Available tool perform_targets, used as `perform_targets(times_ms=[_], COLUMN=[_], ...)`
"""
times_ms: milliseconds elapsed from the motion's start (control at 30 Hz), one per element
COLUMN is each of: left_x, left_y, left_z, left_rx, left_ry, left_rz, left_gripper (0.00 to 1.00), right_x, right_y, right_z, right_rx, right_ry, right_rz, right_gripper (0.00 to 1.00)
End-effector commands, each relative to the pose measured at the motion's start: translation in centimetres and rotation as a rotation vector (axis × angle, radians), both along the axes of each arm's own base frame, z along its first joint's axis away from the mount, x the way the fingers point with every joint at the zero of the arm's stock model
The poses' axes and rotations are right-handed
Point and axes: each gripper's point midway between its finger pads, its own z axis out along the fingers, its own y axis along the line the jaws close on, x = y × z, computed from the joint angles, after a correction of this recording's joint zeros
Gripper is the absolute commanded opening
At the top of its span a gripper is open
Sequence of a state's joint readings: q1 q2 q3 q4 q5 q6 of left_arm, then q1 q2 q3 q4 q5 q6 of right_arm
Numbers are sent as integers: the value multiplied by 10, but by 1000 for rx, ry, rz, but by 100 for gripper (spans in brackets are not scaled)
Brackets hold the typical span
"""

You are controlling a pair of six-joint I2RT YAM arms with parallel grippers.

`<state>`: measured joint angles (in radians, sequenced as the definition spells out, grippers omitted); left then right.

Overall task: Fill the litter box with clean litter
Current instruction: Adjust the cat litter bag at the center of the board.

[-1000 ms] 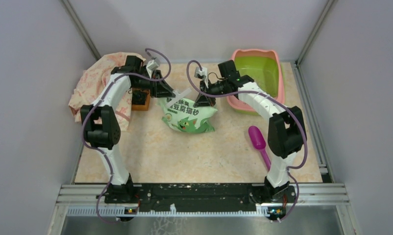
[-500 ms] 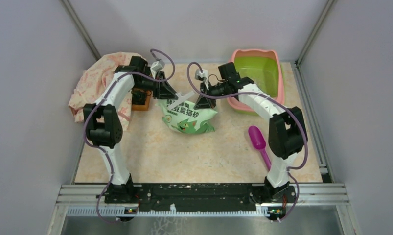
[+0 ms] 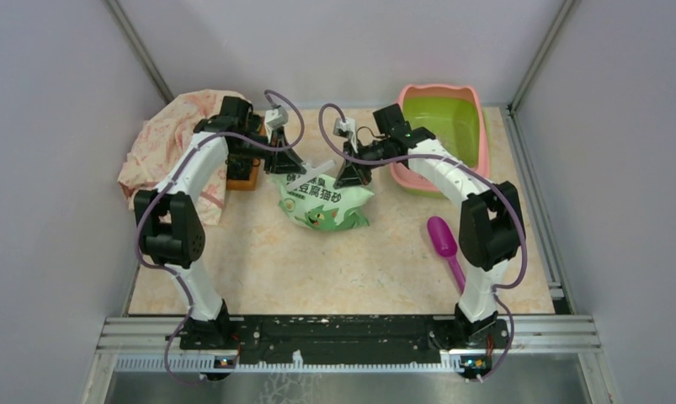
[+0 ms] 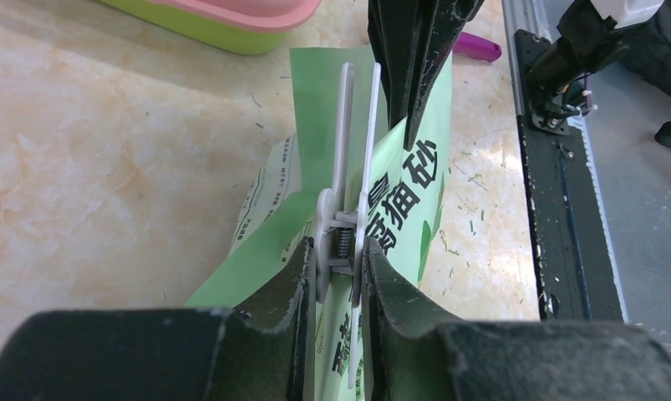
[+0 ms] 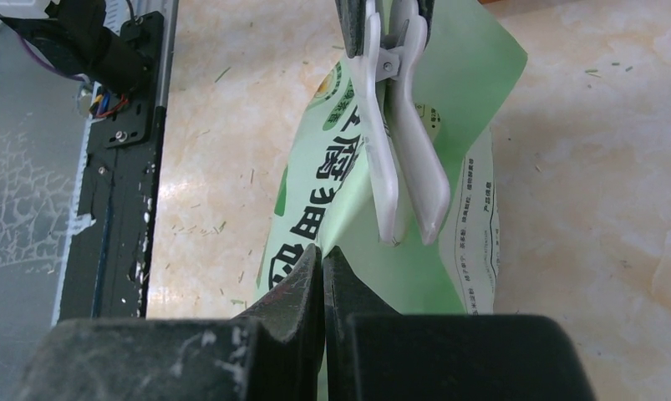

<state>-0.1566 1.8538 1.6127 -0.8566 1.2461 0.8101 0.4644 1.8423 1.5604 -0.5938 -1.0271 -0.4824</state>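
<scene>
White clip [image 4: 345, 125] is being squeezed by the left gripper [image 4: 338, 255] while the right gripper [image 5: 322, 255] is pinching the green bag [image 5: 457, 83].

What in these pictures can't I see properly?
- Litter in the bag: unseen in any view; the green bag is opaque.
- Brown tray, top view: mostly under the left arm.
- Purple scoop, top view: handle end behind the right arm.
- Litter box, left wrist view: cut by the top edge.

Pale grey walls [image 3: 56, 126], beige marbled tabletop [image 3: 317, 261], black rail [image 3: 351, 326] at near edge
</scene>
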Motion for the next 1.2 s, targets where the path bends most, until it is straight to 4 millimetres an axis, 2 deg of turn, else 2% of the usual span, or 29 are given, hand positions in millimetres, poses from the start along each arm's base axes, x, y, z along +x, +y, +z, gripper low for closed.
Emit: perform_targets(times_ms=[0, 233, 633, 800, 1067, 1167], left_x=[4, 10, 10, 10, 4, 1], left_y=[11, 18, 28, 30, 32, 31], left_z=[-15, -31, -19, -25, -18, -22], left_rx=[116, 173, 216, 232, 254, 281], left_ry=[-27, -28, -89, -78, -99, -101], left_rz=[61, 81, 103, 108, 121, 130], left_gripper=[3, 1, 2, 4, 6, 7], right_x=[17, 23, 36, 38, 38, 37], right_y=[-5, -8, -7, -5, -3, -3], right_z=[35, 39, 48, 50, 48, 50], right_rx=[78, 86, 100, 105, 101, 100], right_ry=[-94, -101, -98, -93, -99, -106], right_rz=[5, -9, -26, -23, -29, -31], right_gripper=[0, 0, 0, 0, 0, 0])
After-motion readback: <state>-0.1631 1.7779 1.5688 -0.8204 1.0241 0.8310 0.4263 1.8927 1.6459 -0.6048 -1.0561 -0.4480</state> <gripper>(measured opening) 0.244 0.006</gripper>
